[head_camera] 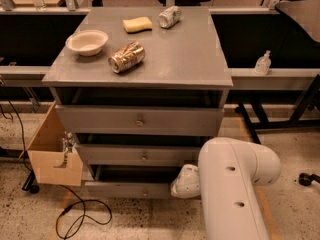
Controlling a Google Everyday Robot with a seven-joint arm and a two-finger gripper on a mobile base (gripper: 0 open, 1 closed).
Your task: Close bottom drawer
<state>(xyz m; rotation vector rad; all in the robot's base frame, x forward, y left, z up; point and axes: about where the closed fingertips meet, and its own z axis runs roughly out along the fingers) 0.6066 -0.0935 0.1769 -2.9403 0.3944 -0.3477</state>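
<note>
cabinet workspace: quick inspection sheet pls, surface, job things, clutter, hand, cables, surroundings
surface: grey cabinet top, holding four items
job's things: bottom drawer pulled out, dark gap above its front
clutter: bowl, sponge, brown can and silver can, both lying down
grippers: hand at the bottom drawer's right end, on the white arm
cables: black cable looped on floor, lower left
surroundings: cardboard box at the cabinet's left; bottle on right ledge
</note>
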